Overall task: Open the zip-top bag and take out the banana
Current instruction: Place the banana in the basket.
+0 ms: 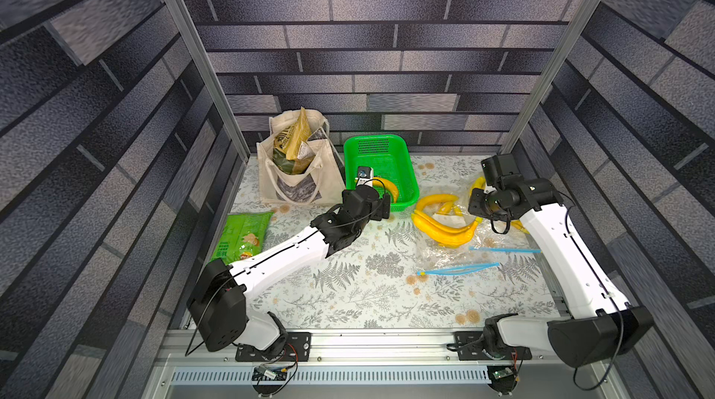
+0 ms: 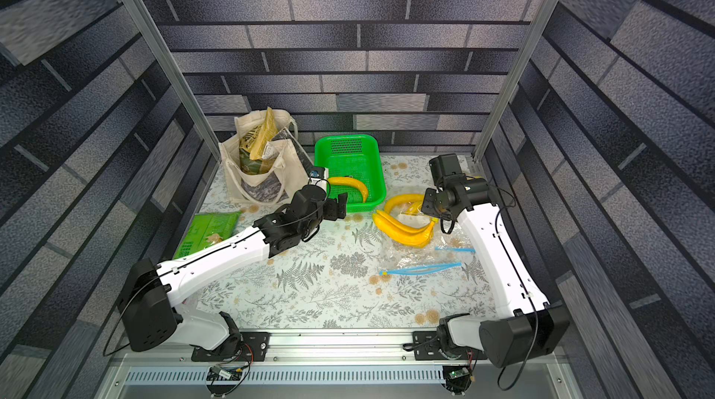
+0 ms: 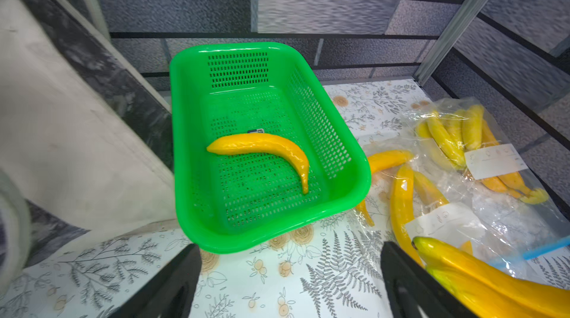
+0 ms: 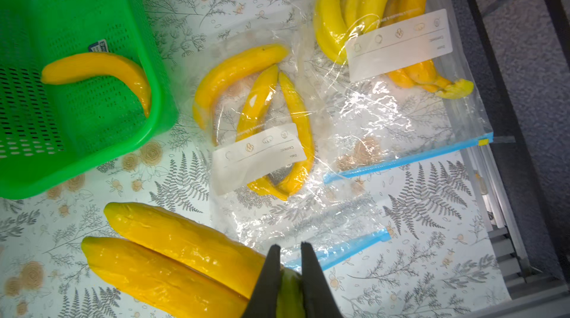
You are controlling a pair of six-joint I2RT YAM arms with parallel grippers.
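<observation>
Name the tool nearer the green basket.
Left. The left tool is open at the near rim of the basket; the right tool is off to its side, over the bags, shut on the stem of a bunch.

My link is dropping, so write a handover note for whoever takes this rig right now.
Left gripper open, empty, at the green basket's near rim.
Right gripper shut on the stem of a banana bunch, outside both bags.
Done: one banana lies in the basket.
Left: probably place the bunch. The zip-top bag nearer the basket holds three bananas, and the bag by the right wall holds another bunch.
</observation>
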